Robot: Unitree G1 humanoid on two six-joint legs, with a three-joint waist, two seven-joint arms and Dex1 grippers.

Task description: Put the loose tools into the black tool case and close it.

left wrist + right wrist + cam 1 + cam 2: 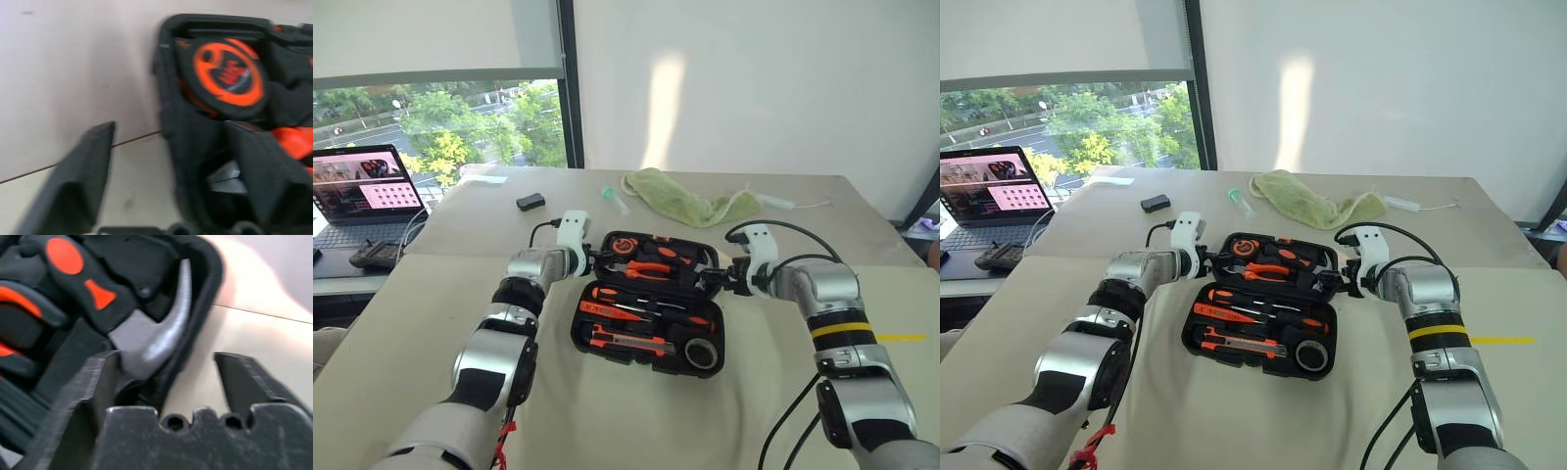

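Tools slotted; both sets of fingers apart, straddling the black tool case (649,304) lid edges at 9 and 3. I'd clamp the left gripper (591,257) and right gripper (722,278) evenly, then fold towards 6.

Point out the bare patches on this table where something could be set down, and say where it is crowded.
Bare cloth lies in front of the open black tool case, toward the robot, and along the table's right edge. Crowded: both case ends, flanked by the left gripper and right gripper, and the far strip with the green rag and small black box.
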